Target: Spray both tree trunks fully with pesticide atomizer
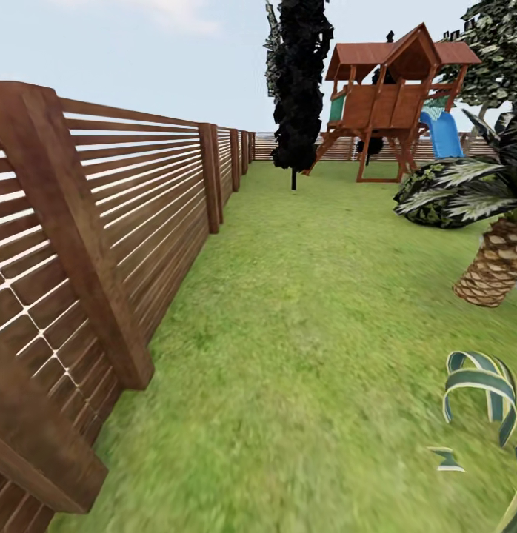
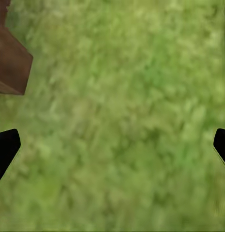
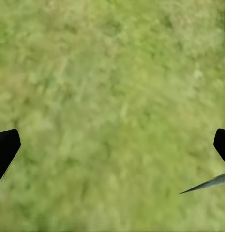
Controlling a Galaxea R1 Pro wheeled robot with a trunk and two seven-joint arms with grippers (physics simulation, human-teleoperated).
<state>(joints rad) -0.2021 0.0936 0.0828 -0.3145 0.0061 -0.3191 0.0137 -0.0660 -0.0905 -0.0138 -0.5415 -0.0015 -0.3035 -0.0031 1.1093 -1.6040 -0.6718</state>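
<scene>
Here, in the head view, the lawn (image 1: 310,355) runs up the middle of the frame, the slatted fence (image 1: 103,222) filling the left side and a wooden playhouse (image 1: 392,96) with a blue slide at the upper right beside a narrow black-leaved tree (image 1: 299,89). A scaly palm trunk (image 1: 495,266) and striped leaves (image 1: 484,385) crowd the right edge. No atomizer lies on the grass seen here, and the grey-brown trunks are out of frame — so the step is probably still searching: turn away from the fence and sweep the open lawn slowly.

In the left wrist view, the left gripper (image 2: 112,147) has its dark fingertips (image 2: 6,147) wide apart over blurred grass, a fence post (image 2: 10,63) at upper left.

In the right wrist view, the right gripper (image 3: 112,147) is likewise spread and empty; a thin leaf tip (image 3: 206,183) cuts in at lower right.
</scene>
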